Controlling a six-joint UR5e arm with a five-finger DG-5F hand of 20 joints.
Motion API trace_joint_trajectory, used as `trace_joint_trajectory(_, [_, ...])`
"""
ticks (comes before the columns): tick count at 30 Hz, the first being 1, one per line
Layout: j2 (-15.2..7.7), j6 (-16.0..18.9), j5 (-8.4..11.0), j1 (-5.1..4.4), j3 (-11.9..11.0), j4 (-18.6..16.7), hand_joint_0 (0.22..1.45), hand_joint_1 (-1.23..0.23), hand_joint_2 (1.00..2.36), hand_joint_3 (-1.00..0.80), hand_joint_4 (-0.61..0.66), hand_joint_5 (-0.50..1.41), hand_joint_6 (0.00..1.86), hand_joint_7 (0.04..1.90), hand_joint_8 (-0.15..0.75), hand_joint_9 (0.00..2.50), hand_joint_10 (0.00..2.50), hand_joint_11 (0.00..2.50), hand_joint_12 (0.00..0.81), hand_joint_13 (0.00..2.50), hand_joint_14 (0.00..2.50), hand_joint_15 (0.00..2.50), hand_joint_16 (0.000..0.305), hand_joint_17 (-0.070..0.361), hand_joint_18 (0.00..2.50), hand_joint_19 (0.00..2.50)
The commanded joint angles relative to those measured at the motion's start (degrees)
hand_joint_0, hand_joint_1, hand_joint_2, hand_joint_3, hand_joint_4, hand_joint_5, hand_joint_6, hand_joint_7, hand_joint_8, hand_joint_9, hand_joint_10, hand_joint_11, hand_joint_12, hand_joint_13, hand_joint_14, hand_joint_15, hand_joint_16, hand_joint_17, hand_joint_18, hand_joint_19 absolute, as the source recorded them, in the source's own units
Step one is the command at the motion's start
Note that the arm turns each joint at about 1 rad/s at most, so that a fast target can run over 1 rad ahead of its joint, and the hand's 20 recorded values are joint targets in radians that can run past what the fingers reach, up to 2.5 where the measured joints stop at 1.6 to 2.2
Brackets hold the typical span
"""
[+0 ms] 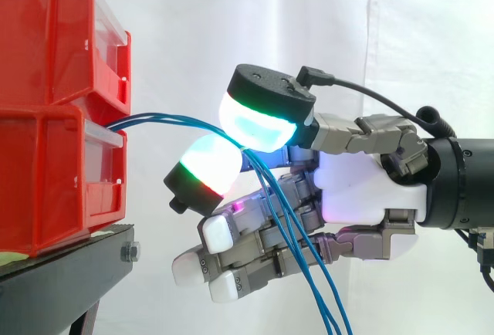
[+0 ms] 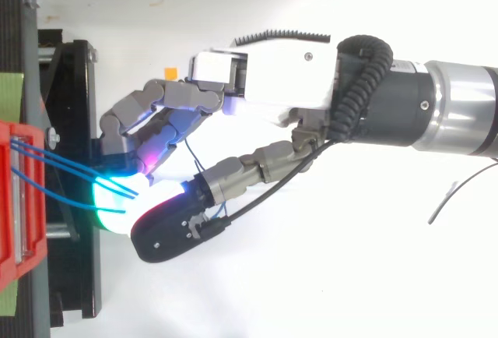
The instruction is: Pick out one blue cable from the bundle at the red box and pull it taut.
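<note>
No text, number or sign can be read on the red bins [image 1: 46, 42], the black stand [image 1: 62, 281], the blue cables [image 1: 166, 121] or the hand [image 1: 359, 184]. A small orange tag [image 2: 169, 71] beyond the hand is too small to read.

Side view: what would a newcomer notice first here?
The hand reaching in from the right stands out first, with its two big glowing pads, white and cyan with green and red edges, at mid-frame. They pinch the blue cables. The cables run from the stacked red bins at left, pass between the pads, then drop past the curled fingers.
</note>
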State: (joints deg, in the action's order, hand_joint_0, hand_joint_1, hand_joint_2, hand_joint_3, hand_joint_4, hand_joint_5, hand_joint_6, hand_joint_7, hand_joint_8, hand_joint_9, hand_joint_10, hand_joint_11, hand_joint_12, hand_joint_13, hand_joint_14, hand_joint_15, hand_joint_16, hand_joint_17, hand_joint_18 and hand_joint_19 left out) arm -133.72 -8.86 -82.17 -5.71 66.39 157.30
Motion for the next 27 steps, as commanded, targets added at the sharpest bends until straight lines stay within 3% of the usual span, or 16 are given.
trace_joint_trajectory(1, [0.12,-0.37,-0.1,0.0,-0.03,0.37,0.65,-0.78,1.01,-0.38,0.16,-0.22,0.86,1.01,0.274,0.78,0.02,0.58,0.313,0.62,0.01,0.24,0.049,0.111,0.5,0.42])
trace_joint_trajectory(8, [0.3,-0.46,0.16,-0.27,-0.03,0.9,0.66,-0.81,1.0,-0.5,0.16,-0.21,0.86,1.01,0.273,0.8,0.02,0.6,0.311,0.63,0.01,0.24,0.049,0.111,0.53,0.43])
trace_joint_trajectory(15, [0.3,-0.46,-0.01,-0.35,-0.03,1.16,0.65,-0.8,1.0,-0.5,0.17,-0.21,0.87,1.03,0.276,0.8,0.02,0.6,0.311,0.64,0.01,0.25,0.049,0.111,0.54,0.44])
trace_joint_trajectory(23, [0.3,-0.37,0.34,-0.35,-0.03,2.3,0.6,-0.61,1.0,-0.5,0.16,-0.19,0.84,1.07,0.282,0.87,0.02,0.58,0.313,0.66,0.01,0.26,0.049,0.111,0.53,0.47])
trace_joint_trajectory(27, [0.21,-0.28,0.34,-0.35,0.06,2.3,0.61,-0.57,1.01,-0.39,0.11,-0.18,0.84,1.09,0.28,0.88,0.02,0.58,0.314,0.66,0.01,0.26,0.049,0.11,0.53,0.47])
